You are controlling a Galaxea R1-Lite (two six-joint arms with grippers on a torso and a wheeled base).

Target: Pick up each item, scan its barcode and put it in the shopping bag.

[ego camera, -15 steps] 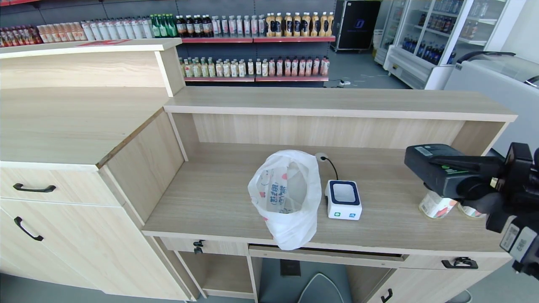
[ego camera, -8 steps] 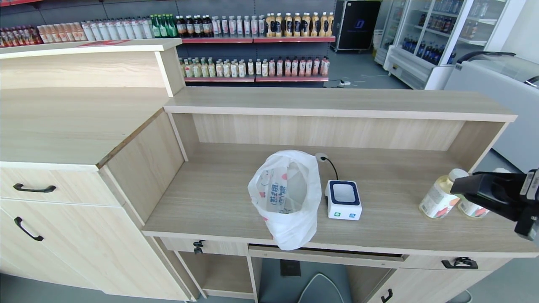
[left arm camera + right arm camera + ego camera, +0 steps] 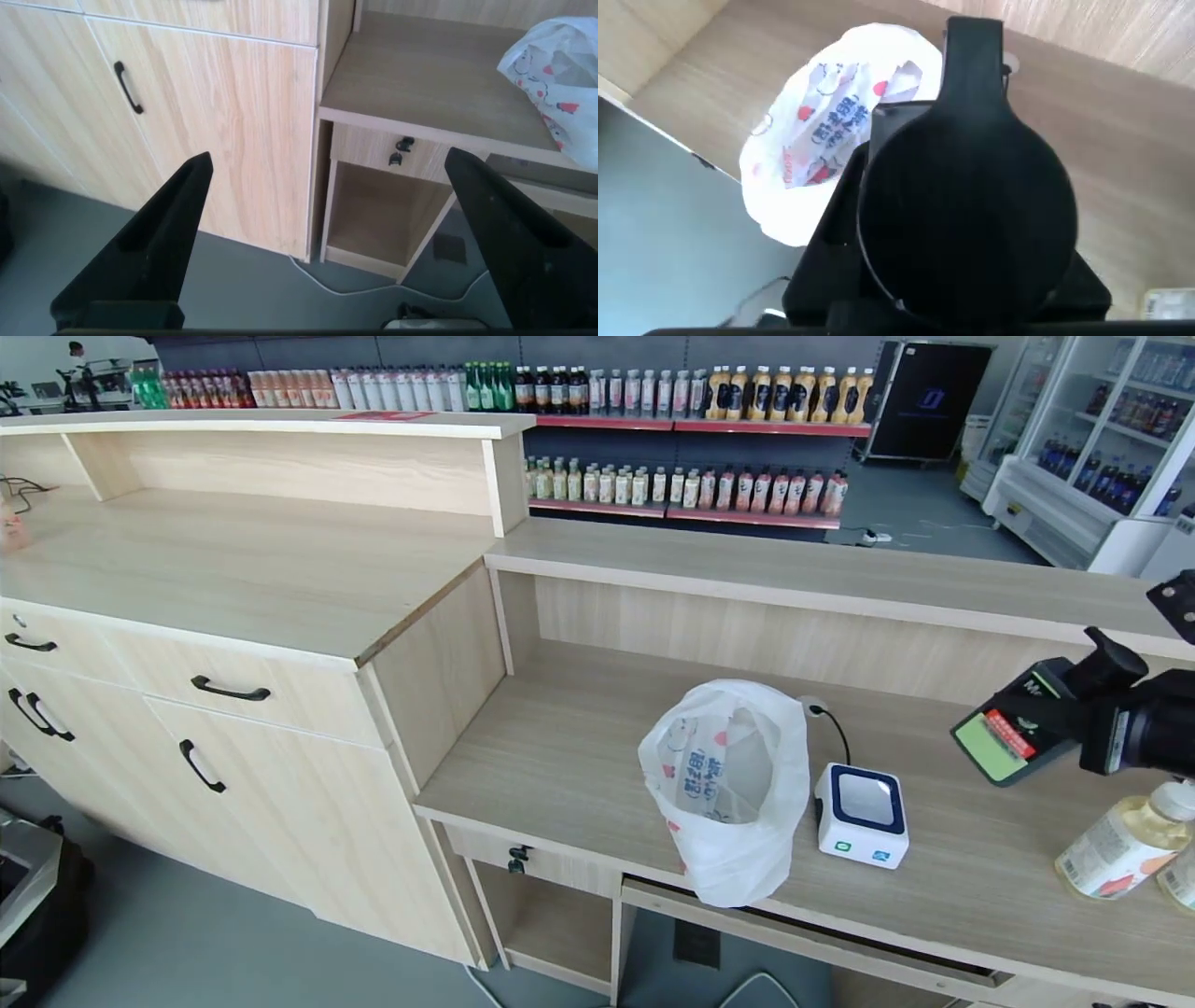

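Shopping bag (image 3: 728, 784): white, printed with blue writing and red marks; stood open on the counter (image 3: 579, 756), just beside the scanner (image 3: 861, 814).
Bottle (image 3: 1125, 845): label too small to read; on the counter's right end.
Left gripper (image 3: 327, 159): spread wide, empty.
Right gripper (image 3: 1018, 733): holding a black handheld device.

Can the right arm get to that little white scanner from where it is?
Probably yes. The right gripper, holding a black item, hangs above the counter with only bare wood between it and the scanner; the shopping bag stands on the scanner's far side, out of the way.
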